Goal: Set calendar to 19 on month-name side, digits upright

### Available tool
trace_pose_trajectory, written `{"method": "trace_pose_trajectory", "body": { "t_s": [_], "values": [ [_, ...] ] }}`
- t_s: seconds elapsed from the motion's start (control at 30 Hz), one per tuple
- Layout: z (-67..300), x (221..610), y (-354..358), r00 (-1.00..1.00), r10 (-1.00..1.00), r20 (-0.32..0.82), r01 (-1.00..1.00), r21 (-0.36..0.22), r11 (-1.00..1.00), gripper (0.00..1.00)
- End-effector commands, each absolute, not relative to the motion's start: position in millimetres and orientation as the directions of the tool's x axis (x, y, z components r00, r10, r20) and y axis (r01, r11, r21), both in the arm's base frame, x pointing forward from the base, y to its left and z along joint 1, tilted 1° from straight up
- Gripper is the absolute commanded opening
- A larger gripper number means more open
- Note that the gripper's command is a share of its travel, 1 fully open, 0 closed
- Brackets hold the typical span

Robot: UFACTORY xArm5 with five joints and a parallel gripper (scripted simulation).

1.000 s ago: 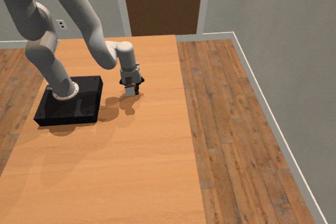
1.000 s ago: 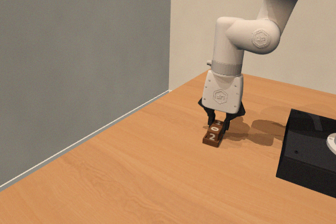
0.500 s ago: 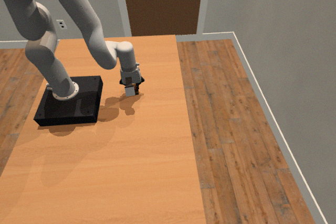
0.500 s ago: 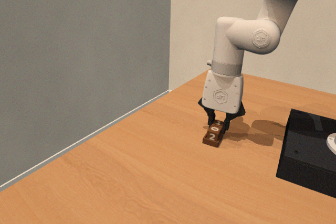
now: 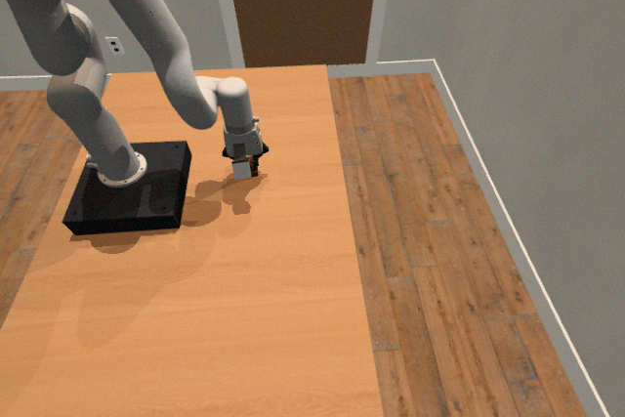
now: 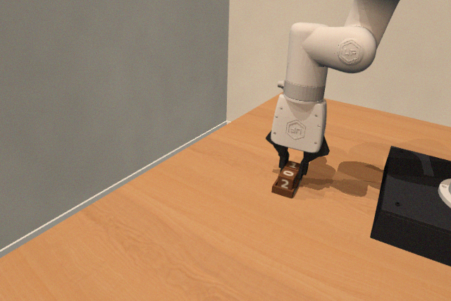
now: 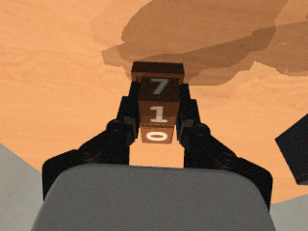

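Black-fingered, is clamping with the gripper point(image 5: 252, 170) point(image 6: 293, 173) point(image 7: 159, 94) on the 1-topped cube point(image 6: 293, 165) point(image 7: 159, 114) in the tray point(image 6: 282, 192) point(image 7: 158, 68), squeezing crosswise to the long axis running toward the 0-topped cube point(image 6: 287, 173) point(image 7: 157, 135).

Desk point(image 5: 282, 261) point(image 6: 163, 213) point(image 7: 38, 91): orange-tan, faint wavy wood grain. Cubes point(image 6: 286, 177) point(image 7: 159, 112): reddish brown, marked with pale digits. Tray point(image 6: 282, 191) point(image 7: 158, 70): dark brown. Arm point(image 5: 174, 62) point(image 6: 337, 48): off-white, with a greyer ring near the wrist. Claw point(image 5: 245, 162) point(image 6: 293, 166) point(image 7: 159, 94): black fingers below a whitish housing. Base block point(image 5: 166, 218) point(image 6: 411, 235) point(image 7: 298, 154): black. Floor point(image 5: 429, 230): mottled brown planks, darker streaks. Door point(image 5: 303, 3): deep brown, pale grey frame. Walls point(image 5: 545, 74) point(image 6: 113, 60): grey, one cream in the exterior view; skirting edge point(image 5: 504, 205) point(image 6: 120, 185) whitish.
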State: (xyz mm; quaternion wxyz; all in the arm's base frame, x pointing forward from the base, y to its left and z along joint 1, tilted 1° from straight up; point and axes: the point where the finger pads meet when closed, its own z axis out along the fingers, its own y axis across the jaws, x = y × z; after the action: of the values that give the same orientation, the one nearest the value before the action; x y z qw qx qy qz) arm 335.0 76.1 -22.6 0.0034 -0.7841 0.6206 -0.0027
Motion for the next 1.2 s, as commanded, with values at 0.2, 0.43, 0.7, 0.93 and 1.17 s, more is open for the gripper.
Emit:
{"method": "trace_pose_trajectory", "body": {
  "t_s": [0.2, 0.43, 0.7, 0.93, 1.17],
  "values": [
    [-21.9, 336.1, 76.4, 0.23, -0.973, 0.0, -0.973, -0.012, -0.23, 0.29],
    [-21.9, 336.1, 76.4, 0.23, -0.973, 0.0, -0.973, -0.012, -0.23, 0.29],
    [-21.9, 336.1, 76.4, 0.23, -0.973, 0.0, -0.973, -0.012, -0.23, 0.29],
    [-21.9, 336.1, 76.4, 0.23, -0.973, 0.0, -0.973, -0.012, -0.23, 0.29],
    [-21.9, 336.1, 76.4, 0.23, -0.973, 0.0, -0.973, -0.012, -0.23, 0.41]
  ]
}}
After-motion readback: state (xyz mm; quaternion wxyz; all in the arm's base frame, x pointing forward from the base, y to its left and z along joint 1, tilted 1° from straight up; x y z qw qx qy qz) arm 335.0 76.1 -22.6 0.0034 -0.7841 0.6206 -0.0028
